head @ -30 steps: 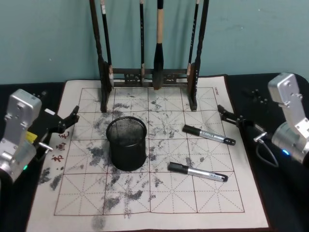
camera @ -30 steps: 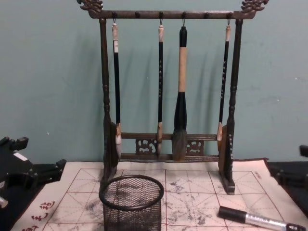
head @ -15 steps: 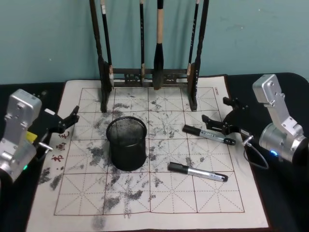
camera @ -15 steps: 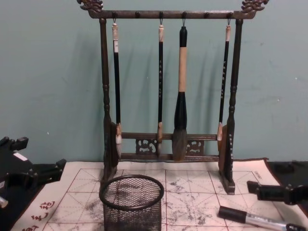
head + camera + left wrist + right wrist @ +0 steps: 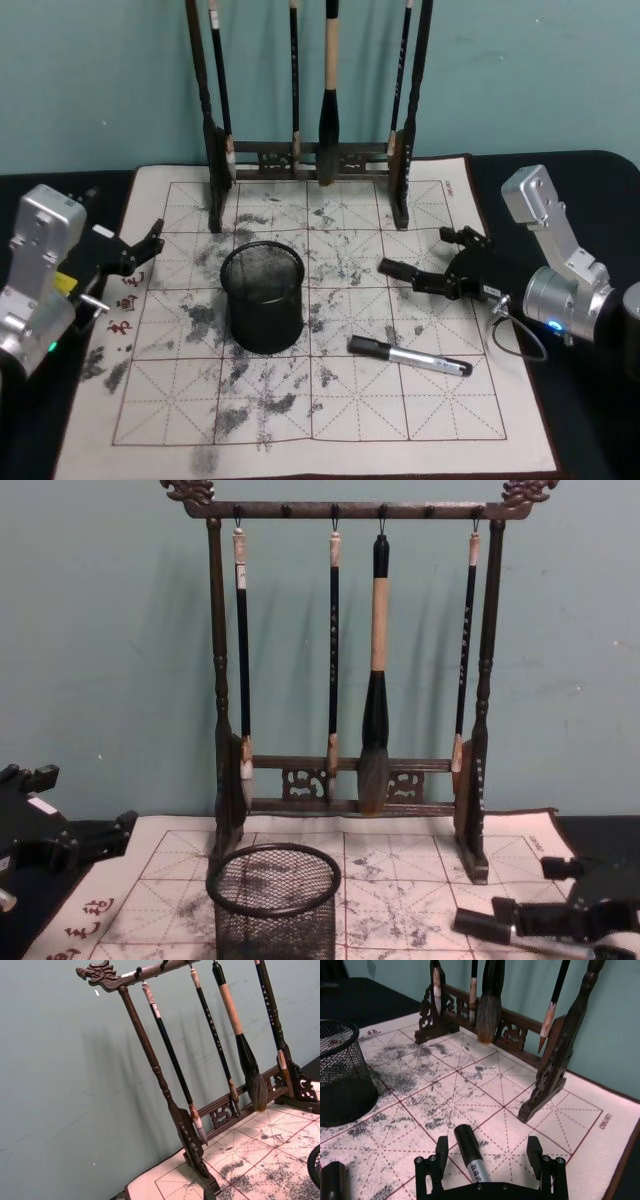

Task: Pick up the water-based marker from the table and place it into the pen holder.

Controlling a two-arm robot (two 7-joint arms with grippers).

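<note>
Two water-based markers lie on the table's gridded felt mat (image 5: 300, 420). The farther marker (image 5: 398, 268) (image 5: 472, 1160) (image 5: 478, 924) has its black cap pointing toward the pen holder. My right gripper (image 5: 447, 262) (image 5: 487, 1159) (image 5: 548, 892) is open and low over it, one finger on each side of the barrel, not closed on it. The nearer marker (image 5: 410, 358) lies free; its cap (image 5: 331, 1180) is beside the gripper. The black mesh pen holder (image 5: 263, 298) (image 5: 340, 1077) (image 5: 273, 900) stands upright left of both. My left gripper (image 5: 140, 250) (image 5: 90, 840) rests open at the mat's left edge.
A tall dark wooden brush rack (image 5: 310, 155) (image 5: 350, 800) (image 5: 175, 1110) (image 5: 545, 1070) with several hanging brushes stands along the mat's back edge, against a teal wall. Black table surface (image 5: 590, 420) borders the mat on both sides.
My right gripper has swung in from the mat's right edge and come down over the farther marker, now straddling its barrel. The left arm, markers and pen holder have not moved.
</note>
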